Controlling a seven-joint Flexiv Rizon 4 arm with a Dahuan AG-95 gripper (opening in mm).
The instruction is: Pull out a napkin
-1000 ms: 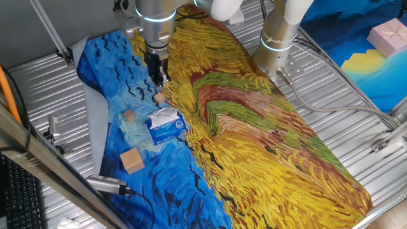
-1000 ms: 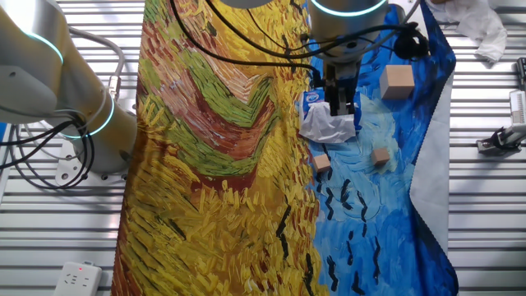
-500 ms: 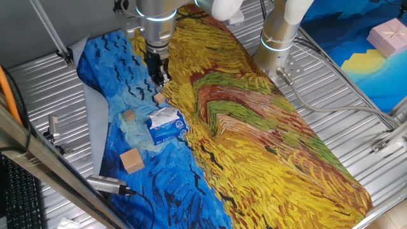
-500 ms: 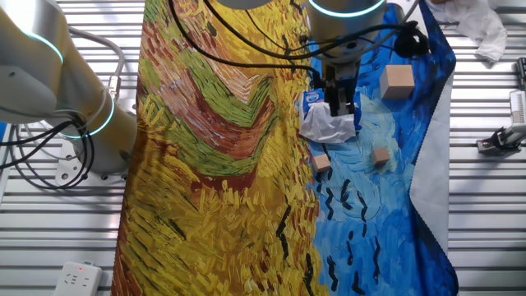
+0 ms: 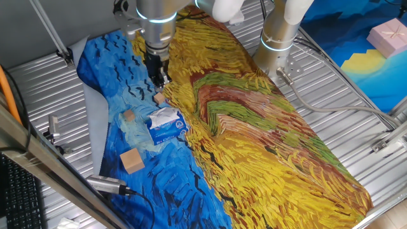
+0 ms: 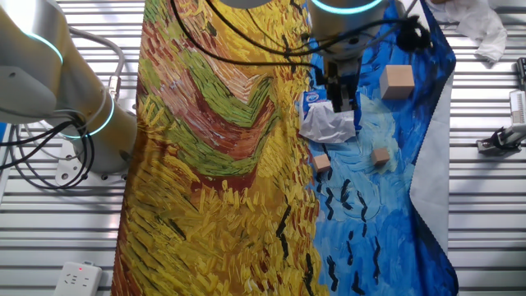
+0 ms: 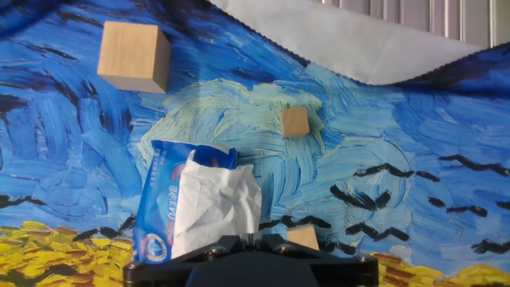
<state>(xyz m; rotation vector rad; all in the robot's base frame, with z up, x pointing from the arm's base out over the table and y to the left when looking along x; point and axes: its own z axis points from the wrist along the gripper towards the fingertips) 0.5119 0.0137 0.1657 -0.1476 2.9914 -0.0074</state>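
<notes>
The white crumpled napkin [image 7: 215, 199] sticks out of the small blue tissue pack [image 7: 162, 203] lying on the blue part of the painted cloth. It also shows in one fixed view [image 5: 164, 115] and in the other fixed view [image 6: 330, 127]. My gripper [image 7: 251, 237] has its fingers pressed together with nothing between them. It hangs well above the cloth [image 5: 159, 80], beside the pack's napkin end, with the napkin's edge just in front of the fingertips. In the other fixed view my gripper [image 6: 341, 105] stands over the pack [image 6: 311, 99].
A large tan wooden cube [image 7: 134, 56] lies beyond the pack, a small cube [image 7: 295, 122] to its right, and another small cube [image 7: 303, 236] close by my fingertips. The cloth's white underside [image 7: 358, 44] is folded over at the far edge. My own arm's base [image 5: 278, 38] stands beside the cloth.
My gripper has moved very slightly sideways. The napkin and the pack have not moved.
</notes>
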